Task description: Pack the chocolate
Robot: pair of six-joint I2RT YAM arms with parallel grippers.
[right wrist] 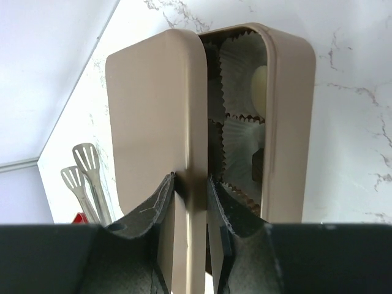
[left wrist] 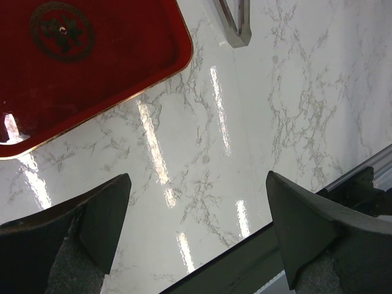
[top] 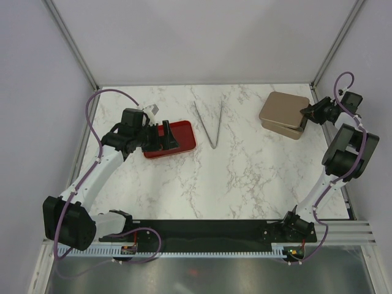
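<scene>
A tan box (top: 283, 130) lies at the back right with its tan lid (top: 283, 107) shifted off it. My right gripper (top: 304, 113) is shut on the lid's right rim. In the right wrist view the gripper (right wrist: 191, 180) pinches the lid (right wrist: 153, 110), which is raised off the box (right wrist: 291, 122). Inside are white paper cups holding a cream-white chocolate (right wrist: 259, 86) and a dark brown chocolate (right wrist: 257, 164); the other cups are hidden by the lid. My left gripper (top: 166, 136) is open and empty over the red tray's edge, and it also shows in the left wrist view (left wrist: 197, 177).
A red tray (top: 177, 138) with a round gold emblem lies at the left, also in the left wrist view (left wrist: 92, 67). Metal tongs (top: 208, 122) lie at the table's back middle, and show in both wrist views (left wrist: 236, 24) (right wrist: 86, 171). A black strip borders the near edge.
</scene>
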